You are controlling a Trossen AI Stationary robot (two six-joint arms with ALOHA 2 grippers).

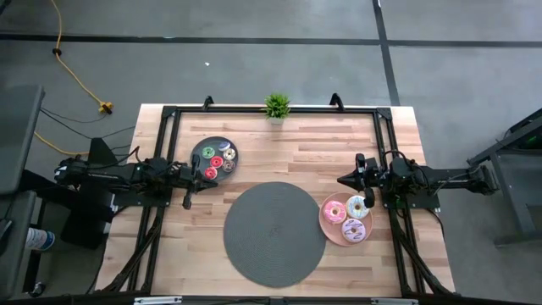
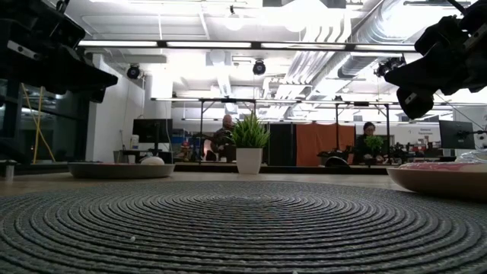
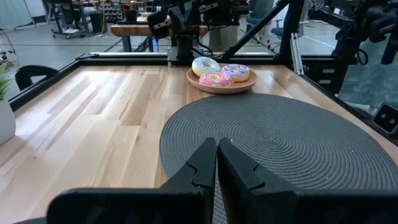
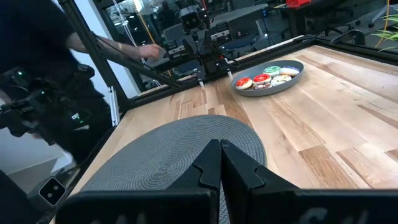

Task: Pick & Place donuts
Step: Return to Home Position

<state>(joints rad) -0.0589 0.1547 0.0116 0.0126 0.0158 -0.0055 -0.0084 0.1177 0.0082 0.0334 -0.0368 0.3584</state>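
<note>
— Any words, labels, brands or numbers to read here?
— None that I can make out. The table [image 1: 279, 144] and mat [image 1: 273, 235] show no writing, and the far screen [image 2: 152, 129] is too small to tell.

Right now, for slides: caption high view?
Left gripper by round grey plate of tiny donuts; right gripper by round pink plate of frosted donuts.
</note>
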